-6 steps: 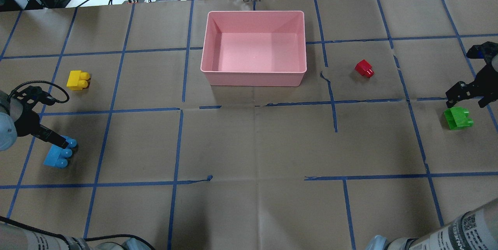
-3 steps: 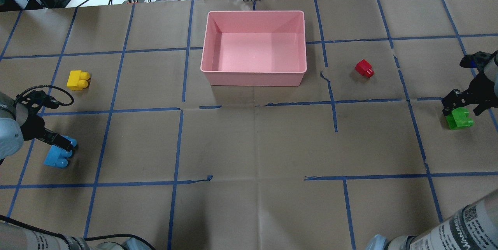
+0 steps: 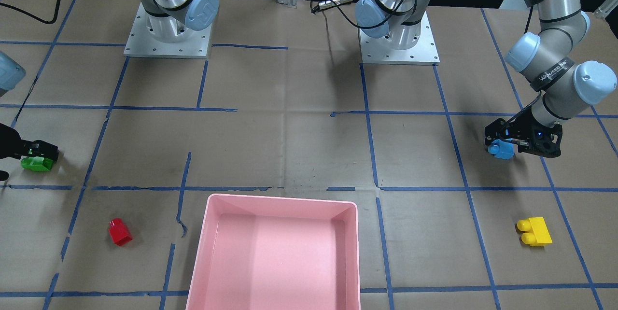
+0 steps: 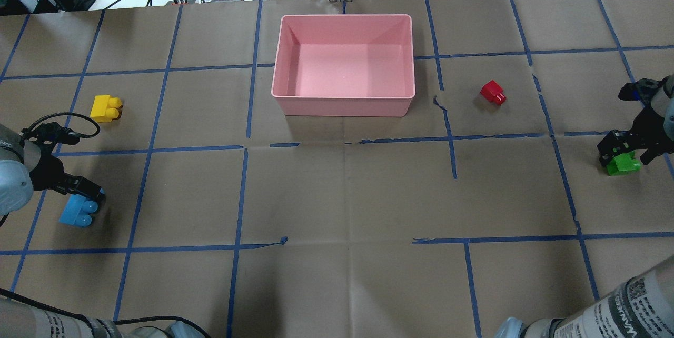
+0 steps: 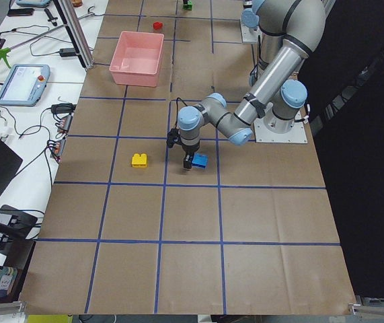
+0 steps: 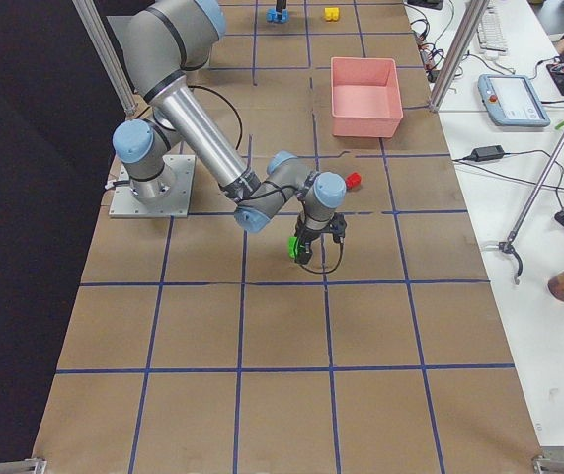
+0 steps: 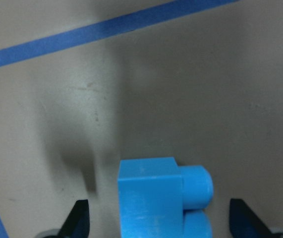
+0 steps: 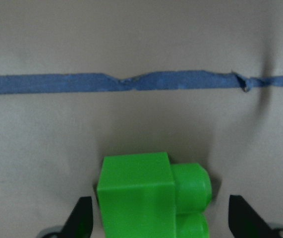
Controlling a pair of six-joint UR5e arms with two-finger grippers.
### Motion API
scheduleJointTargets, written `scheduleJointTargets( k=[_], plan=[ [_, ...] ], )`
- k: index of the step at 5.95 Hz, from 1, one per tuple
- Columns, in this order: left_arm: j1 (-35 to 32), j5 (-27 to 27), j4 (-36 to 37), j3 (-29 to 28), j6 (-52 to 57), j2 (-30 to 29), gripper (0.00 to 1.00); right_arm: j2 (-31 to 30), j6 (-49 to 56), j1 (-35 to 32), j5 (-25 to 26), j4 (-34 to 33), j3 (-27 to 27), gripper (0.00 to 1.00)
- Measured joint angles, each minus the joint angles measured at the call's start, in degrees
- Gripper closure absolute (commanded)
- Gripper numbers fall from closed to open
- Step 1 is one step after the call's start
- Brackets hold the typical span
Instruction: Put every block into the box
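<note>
Left tool [image 4: 87, 193] stands spread astride the light blue block [image 4: 76, 212], right tool [image 4: 625, 152] likewise astride the green block [image 4: 623, 165] (neither pinching yet), each block squarely in the gap.

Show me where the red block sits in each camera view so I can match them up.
Front-facing: red block lower left, left of the pink box.
Overhead: upper right, right of the box.
Exterior left: top, just right of the box.
Exterior right: centre, below the box.
Left wrist: not in it.
Right wrist: not in it.
Shared landmark: the pink box.
</note>
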State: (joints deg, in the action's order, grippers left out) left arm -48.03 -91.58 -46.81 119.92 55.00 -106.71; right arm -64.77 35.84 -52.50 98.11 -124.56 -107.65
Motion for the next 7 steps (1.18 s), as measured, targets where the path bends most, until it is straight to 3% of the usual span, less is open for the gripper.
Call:
scheduleJointTargets(
  k=[2, 3, 4, 5, 7],
  plan=[
    [0.04, 0.17, -0.19, -0.01, -0.34, -0.27, 0.25, -0.11, 0.01, 0.01, 0.14, -0.04, -0.01, 0.51],
    [0.04, 0.17, -0.23, -0.03, -0.74, -0.35, 0.44, -0.22, 0.05, -0.01, 0.14, 0.02, 0.22, 0.55],
    [0.04, 0.18, -0.30, -0.03, -1.28, -0.40, 0.75, -0.34, 0.06, -0.02, 0.15, 0.13, 0.44, 0.56],
    [0.04, 0.16, -0.35, -0.04, -1.58, -0.39, 0.95, -0.59, 0.01, -0.04, 0.09, 0.41, 1.08, 0.56],
    [-0.09, 0.07, -0.38, -0.24, -2.03, 0.20, 1.00, -3.77, -0.71, -0.81, -0.32, 6.38, 5.89, 0.56]
  ],
)
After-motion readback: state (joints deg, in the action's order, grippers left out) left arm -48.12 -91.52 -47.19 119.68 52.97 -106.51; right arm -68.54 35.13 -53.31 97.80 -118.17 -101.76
